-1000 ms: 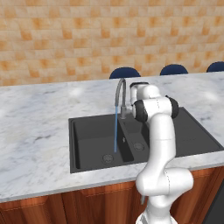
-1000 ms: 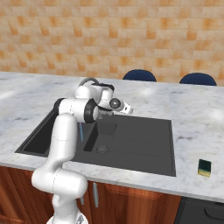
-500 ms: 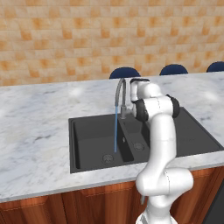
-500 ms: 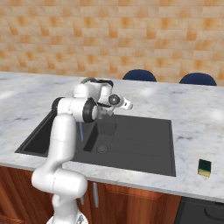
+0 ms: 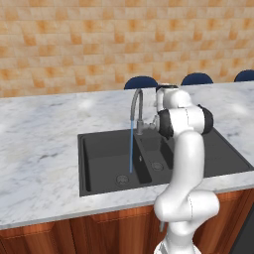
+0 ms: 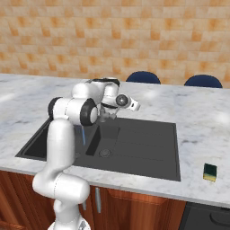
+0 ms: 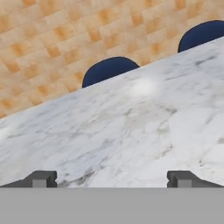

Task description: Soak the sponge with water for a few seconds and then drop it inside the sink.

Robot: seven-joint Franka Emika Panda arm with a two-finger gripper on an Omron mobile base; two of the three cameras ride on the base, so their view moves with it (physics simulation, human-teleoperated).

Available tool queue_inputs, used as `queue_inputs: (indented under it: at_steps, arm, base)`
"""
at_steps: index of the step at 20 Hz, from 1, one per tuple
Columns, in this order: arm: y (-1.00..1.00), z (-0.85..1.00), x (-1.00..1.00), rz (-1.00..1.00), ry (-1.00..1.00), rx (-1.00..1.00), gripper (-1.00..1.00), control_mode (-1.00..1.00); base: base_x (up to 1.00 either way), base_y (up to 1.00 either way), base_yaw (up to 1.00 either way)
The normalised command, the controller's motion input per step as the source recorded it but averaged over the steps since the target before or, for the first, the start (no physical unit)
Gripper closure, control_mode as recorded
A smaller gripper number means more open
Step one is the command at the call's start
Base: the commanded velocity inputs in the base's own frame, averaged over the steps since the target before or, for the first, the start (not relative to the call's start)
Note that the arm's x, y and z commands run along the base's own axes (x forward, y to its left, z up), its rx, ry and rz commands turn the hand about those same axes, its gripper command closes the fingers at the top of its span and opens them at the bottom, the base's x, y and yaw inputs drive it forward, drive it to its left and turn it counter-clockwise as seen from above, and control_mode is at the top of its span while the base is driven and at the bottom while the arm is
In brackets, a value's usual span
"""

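The sponge (image 6: 210, 171), a small dark green block with a pale edge, lies on the marble counter to the right of the sink, near the front edge. The black double-basin sink (image 6: 148, 143) (image 5: 99, 163) is set into the counter. A thin blue stream of water (image 5: 131, 149) (image 6: 83, 134) falls from the faucet (image 5: 136, 101) into the left basin. My gripper (image 6: 133, 106) hovers above the sink's back rim beside the faucet, pointing toward the back wall, far from the sponge. In the hand view the gripper (image 7: 111, 180) is open with nothing between its fingertips (image 7: 41, 178).
A marble counter (image 5: 39, 129) surrounds the sink, with an orange brick wall behind it. Blue chair backs (image 6: 143, 77) (image 7: 109, 70) rise beyond the counter's far edge. My own arm (image 5: 186, 163) stands in front of the right basin.
The hand has lifted slightly and moved a little further right beside the faucet. The water keeps running and the sponge has not moved.
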Motion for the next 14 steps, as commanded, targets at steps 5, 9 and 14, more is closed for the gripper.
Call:
queue_inputs:
  at_steps: [5,9,14]
  arm:
    - [-0.37,0.72,-0.51,0.01,0.17,0.00,-1.00,-1.00]
    - [-0.15,0.77,-0.49,0.07,0.20,0.00,-1.00,-1.00]
    - [-0.09,0.95,-0.36,0.11,0.15,-0.01,-1.00,-1.00]
  base:
    - [0.00,0.00,0.00]
    - [0.00,0.00,0.00]
    - [0.00,0.00,0.00]
